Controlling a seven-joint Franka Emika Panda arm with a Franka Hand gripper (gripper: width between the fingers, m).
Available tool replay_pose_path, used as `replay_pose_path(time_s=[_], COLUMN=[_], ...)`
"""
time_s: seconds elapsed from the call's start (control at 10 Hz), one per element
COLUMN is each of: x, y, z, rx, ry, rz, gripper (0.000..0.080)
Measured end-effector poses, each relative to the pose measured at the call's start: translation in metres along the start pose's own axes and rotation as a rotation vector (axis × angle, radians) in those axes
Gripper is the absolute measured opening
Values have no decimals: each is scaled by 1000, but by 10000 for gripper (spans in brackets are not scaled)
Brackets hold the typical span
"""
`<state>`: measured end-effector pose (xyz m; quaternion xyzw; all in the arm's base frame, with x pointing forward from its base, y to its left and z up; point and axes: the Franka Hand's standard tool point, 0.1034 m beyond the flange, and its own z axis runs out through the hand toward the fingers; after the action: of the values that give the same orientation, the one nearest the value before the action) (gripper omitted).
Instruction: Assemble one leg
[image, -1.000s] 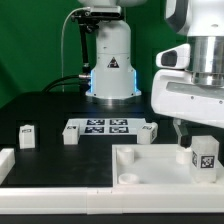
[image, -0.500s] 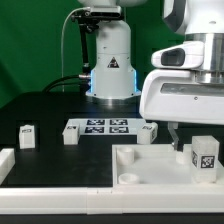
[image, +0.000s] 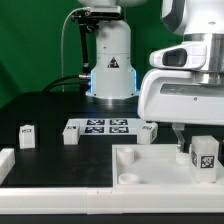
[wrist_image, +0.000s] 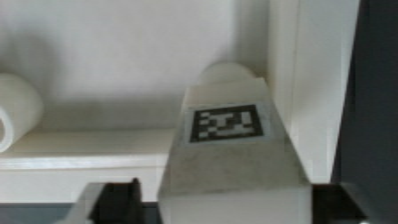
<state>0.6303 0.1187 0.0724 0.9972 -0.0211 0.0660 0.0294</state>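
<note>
Reaching down from above at the exterior view's right, over the large white tray-like plastic piece with round recesses (image: 150, 165). Two-finger gripper (image: 197, 152) closing around a small white plastic leg block with a black-and-white square tag (image: 204, 156), dark fingers (wrist_image: 111, 200) not yet pressing its sides. It still stands upright on the tray's inner floor, near the far-right corner.
</note>
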Motion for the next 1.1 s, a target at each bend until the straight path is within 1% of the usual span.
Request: replay_pose_path(time_s=[0.1, 0.3, 0.4, 0.5, 0.6, 0.7, 1.1], x=[0, 0, -1, -2, -2, -3, -5], y=[0, 0, -1, -4, -4, -3, -1], z=[0, 0, 0, 0, 0, 0, 0], rx=[0, 0, 1, -4, -14, -27, -70], ry=[0, 0, -2, -5, -2, 2, 10], rz=[14, 50, 131, 344, 483, 683, 1238], gripper=[292, 292, 292, 292, 292, 292, 294])
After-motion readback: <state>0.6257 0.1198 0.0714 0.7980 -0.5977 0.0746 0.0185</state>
